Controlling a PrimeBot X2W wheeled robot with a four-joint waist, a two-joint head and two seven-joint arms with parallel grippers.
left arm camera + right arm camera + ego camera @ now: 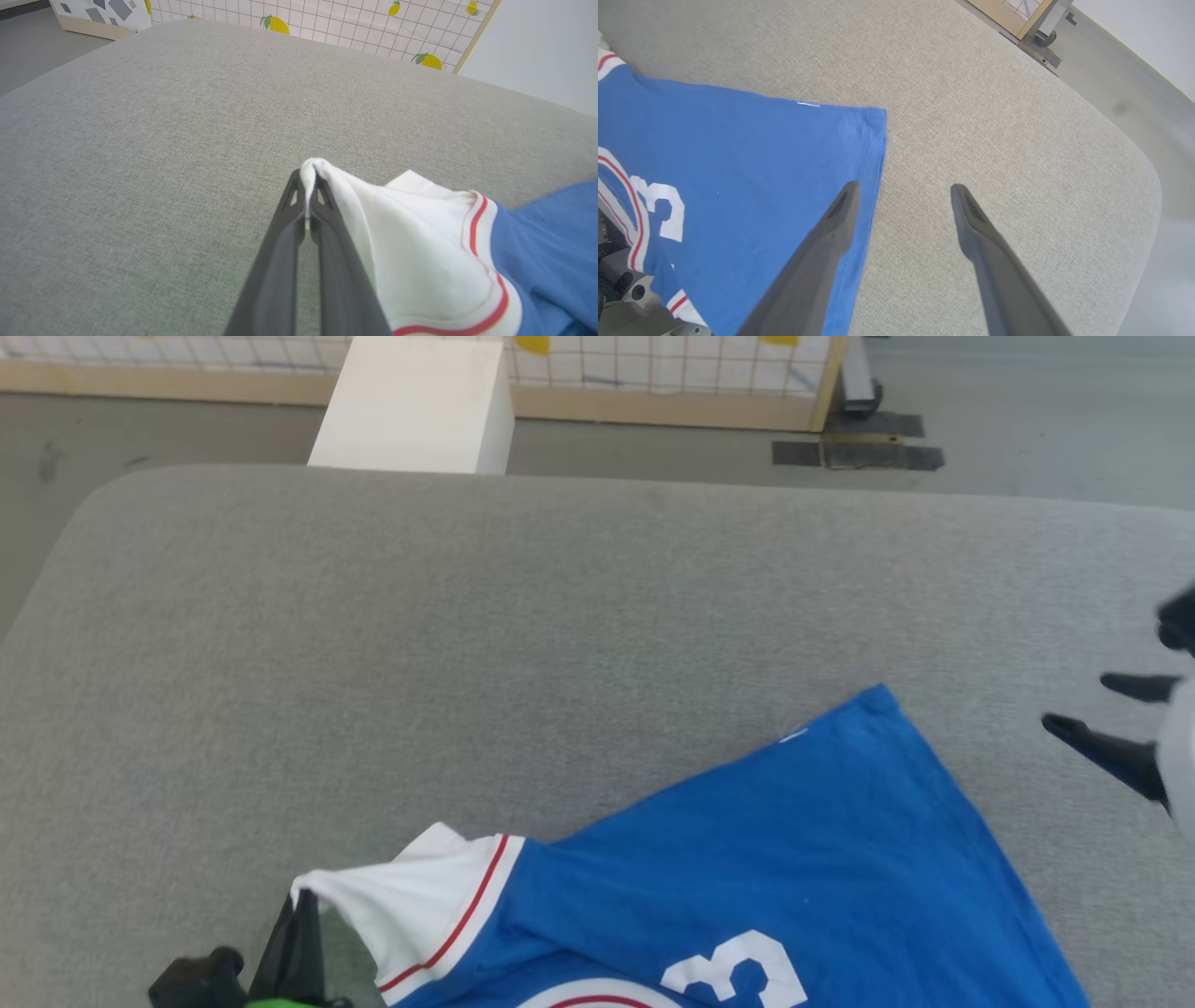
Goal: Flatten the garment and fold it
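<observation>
Grey padded tabletop (560, 616) carries the garment (747, 859) at its near edge. The blue body lies mostly flat w/ the "3" print up. Step in hand: flattening, no fold made yet. Right end effector (903, 191) hangs empty, fingers apart, over the hem edge. Left end effector (307, 186) is clamped on the white sleeve (420, 233) tip. Next, prob.: close the right end effector on the blue hem corner while the left keeps hold of the sleeve.

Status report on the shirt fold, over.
Left gripper shut on the shirt at its white sleeve. Right gripper open by the blue hem, holding nothing. Shirt partly spread on grey cushion; nothing in the way.
</observation>
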